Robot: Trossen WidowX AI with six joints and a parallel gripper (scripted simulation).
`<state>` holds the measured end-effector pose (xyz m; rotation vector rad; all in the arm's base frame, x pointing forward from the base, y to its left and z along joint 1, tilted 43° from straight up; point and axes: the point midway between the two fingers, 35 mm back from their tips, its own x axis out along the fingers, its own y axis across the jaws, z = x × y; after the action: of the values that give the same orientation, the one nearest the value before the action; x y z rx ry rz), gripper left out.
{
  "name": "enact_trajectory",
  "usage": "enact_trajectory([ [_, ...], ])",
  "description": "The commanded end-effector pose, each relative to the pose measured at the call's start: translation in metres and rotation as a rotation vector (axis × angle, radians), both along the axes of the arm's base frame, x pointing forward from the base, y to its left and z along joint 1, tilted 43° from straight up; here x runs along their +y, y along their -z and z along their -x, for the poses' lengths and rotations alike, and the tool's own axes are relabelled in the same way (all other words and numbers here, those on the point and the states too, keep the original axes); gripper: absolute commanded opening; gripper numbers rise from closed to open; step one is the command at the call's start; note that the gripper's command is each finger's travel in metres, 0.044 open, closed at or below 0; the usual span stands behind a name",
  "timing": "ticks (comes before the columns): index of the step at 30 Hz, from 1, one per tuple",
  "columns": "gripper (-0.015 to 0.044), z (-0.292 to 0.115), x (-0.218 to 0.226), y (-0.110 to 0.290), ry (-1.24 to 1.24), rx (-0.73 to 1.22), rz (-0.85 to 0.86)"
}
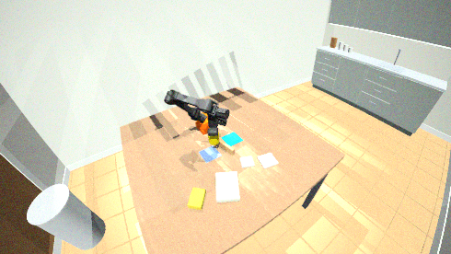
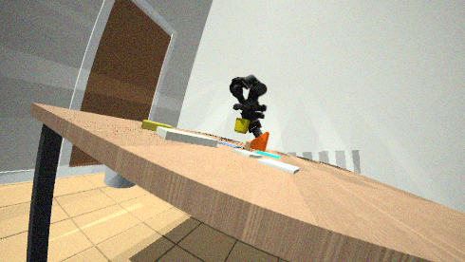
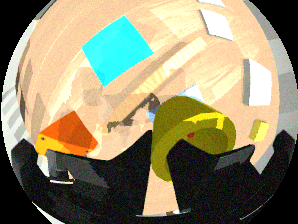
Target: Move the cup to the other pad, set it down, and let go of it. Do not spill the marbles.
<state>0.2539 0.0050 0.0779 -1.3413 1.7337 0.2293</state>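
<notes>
Two pads lie on the worktop: a pale blue pad and a cyan pad. Clamped on the yellow cup, the tool holds it in the air between them, with an orange wedge just behind.

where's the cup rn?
The yellow cup is held in the gripper, lifted off the table; in the top view it hangs between the pale blue pad and the cyan pad.
</notes>
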Motion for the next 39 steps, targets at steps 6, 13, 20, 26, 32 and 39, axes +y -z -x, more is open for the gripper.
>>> enact_trajectory([
  [6,0.0,0.004,0.019,0.017,0.003,0.003,-0.005],
  [13,0.0,0.006,0.033,0.029,0.003,0.003,-0.006],
  [20,0.0,0.01,0.047,0.042,0.004,0.003,-0.007],
  [26,0.0,0.013,0.059,0.052,0.004,0.003,-0.007],
  [32,0.0,0.016,0.071,0.063,0.004,0.003,-0.008],
  [39,0.0,0.019,0.084,0.075,0.004,0.003,-0.009],
])
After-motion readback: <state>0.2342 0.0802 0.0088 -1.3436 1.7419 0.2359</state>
